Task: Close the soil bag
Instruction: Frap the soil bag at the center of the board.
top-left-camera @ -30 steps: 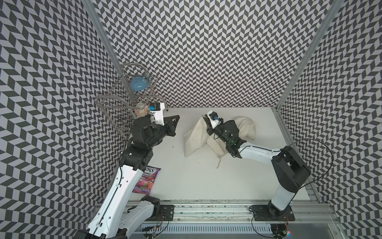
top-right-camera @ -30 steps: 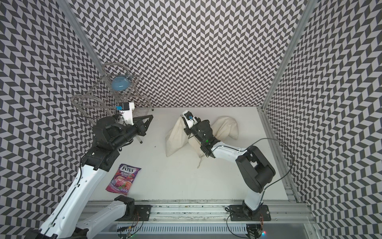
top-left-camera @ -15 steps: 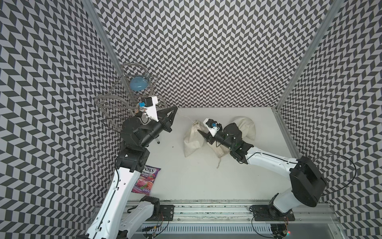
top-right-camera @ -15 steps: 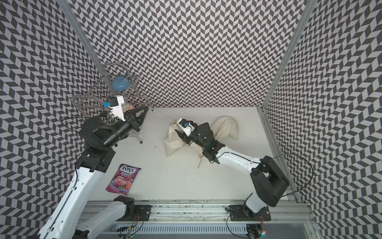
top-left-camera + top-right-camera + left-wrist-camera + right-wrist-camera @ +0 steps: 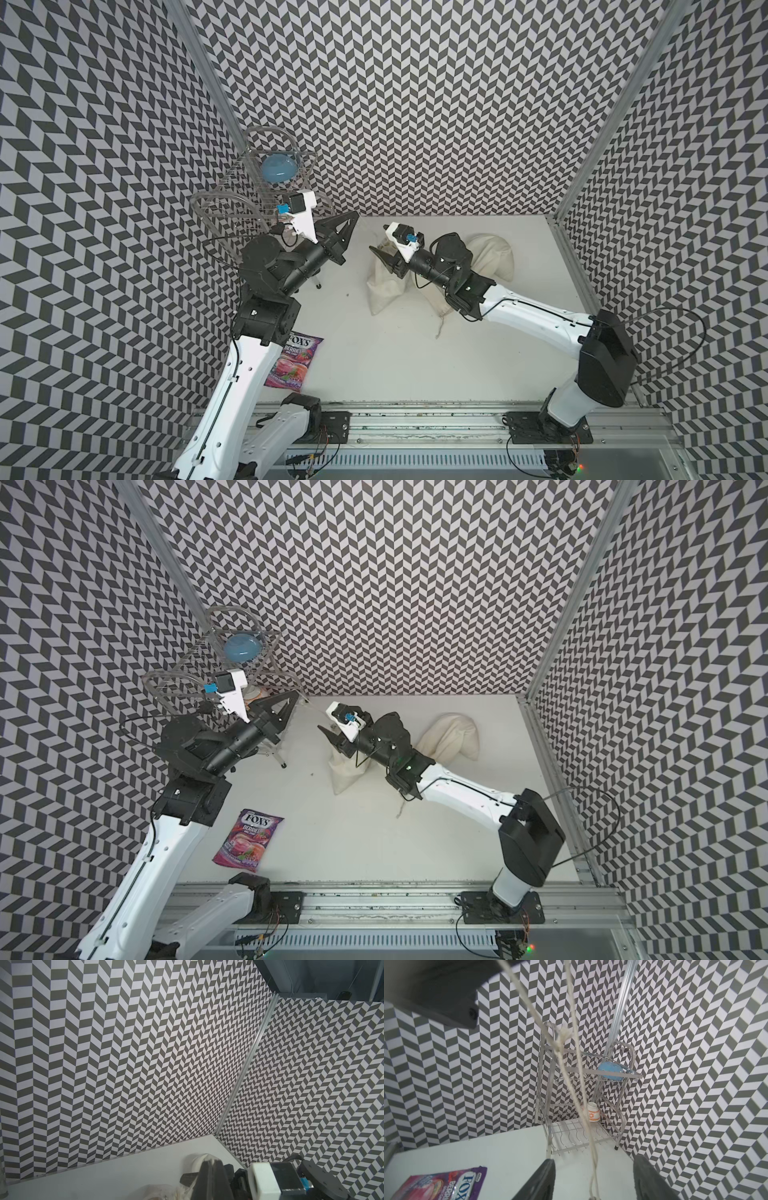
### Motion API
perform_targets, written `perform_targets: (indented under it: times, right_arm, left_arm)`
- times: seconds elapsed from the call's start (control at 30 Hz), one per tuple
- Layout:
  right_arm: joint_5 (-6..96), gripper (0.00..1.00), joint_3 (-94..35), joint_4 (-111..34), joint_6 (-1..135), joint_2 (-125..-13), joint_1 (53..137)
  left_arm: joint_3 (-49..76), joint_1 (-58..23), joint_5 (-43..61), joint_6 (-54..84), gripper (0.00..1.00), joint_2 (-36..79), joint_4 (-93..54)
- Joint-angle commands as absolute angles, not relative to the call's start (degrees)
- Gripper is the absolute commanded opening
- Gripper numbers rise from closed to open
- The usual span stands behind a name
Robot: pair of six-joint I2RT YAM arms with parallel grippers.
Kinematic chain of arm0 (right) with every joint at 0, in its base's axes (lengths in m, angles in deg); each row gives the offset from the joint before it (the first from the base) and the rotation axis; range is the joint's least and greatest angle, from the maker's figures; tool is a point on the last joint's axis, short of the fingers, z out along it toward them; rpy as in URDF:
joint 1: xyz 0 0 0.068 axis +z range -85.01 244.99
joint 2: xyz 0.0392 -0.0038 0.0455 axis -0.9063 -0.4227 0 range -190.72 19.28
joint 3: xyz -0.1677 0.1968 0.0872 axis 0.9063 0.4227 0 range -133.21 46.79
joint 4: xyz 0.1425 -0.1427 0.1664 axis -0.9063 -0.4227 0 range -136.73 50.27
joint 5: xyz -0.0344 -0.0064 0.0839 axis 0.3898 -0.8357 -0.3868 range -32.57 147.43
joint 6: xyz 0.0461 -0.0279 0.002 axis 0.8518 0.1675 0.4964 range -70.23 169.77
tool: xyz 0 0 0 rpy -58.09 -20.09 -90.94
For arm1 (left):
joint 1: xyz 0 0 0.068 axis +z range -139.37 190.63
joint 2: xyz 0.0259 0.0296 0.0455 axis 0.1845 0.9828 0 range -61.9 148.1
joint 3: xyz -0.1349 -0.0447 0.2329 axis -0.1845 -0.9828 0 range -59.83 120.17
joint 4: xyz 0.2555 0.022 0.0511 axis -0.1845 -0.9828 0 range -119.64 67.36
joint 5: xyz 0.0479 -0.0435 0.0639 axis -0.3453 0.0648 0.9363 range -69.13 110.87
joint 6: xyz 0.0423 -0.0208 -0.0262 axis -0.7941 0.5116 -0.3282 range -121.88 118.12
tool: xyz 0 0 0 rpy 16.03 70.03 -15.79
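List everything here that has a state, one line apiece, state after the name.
Cream drawstring cord: taut, raised off the table.
Left gripper: shut, apparently pinching the cord.
Right gripper: open, cord passing between its jaws.
Cream cloth soil bag: lying slumped, mouth hidden behind the right gripper.
Purple Fox's candy packet: lying flat.
Blue bowl: resting on the silver wire rack's upper shelf.

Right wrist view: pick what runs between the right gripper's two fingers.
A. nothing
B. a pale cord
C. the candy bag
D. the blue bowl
B: a pale cord rises through the gap between the spread fingers of the right gripper.
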State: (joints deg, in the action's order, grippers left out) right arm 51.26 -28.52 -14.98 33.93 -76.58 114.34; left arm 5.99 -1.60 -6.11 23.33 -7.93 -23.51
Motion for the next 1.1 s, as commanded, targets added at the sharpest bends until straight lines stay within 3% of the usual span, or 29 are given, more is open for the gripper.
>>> perform_targets:
  times: [0.0, 0.07, 0.13, 0.37, 0.53, 0.8, 1.07]
  right_arm:
    - [54.84, 0.49, -31.15, -18.17, 35.34, -80.16, 114.59]
    - [60.70, 0.34, -30.99, -18.98, 35.51, -82.00, 114.33]
    - [66.21, 0.27, -30.51, -21.21, 33.68, -83.80, 113.71]
    - [77.17, 0.17, -24.68, -27.98, 34.03, -87.13, 105.47]
    - [77.55, 0.16, -21.76, -28.03, 36.32, -84.89, 100.57]
    - [81.66, 0.19, -21.15, -26.94, 36.04, -76.10, 99.36]
    - [78.57, 0.20, -15.80, -25.71, 38.97, -84.58, 97.43]
  left_arm:
    - [8.71, -1.15, -6.90, 23.41, 0.00, -9.10, -21.23]
    - [9.89, -1.15, -6.29, 23.06, 0.00, -9.06, -22.46]
    - [11.12, -1.15, -4.53, 22.51, 0.00, -9.37, -23.94]
    - [17.05, -1.06, 2.52, 19.59, 0.00, -10.65, -28.94]
    - [21.44, -1.10, 3.62, 19.55, 0.00, -9.68, -29.02]
    - [31.51, -1.06, 1.36, 20.22, 0.00, -5.66, -29.07]
    - [23.24, -0.97, 3.71, 20.60, 0.00, -8.86, -27.21]
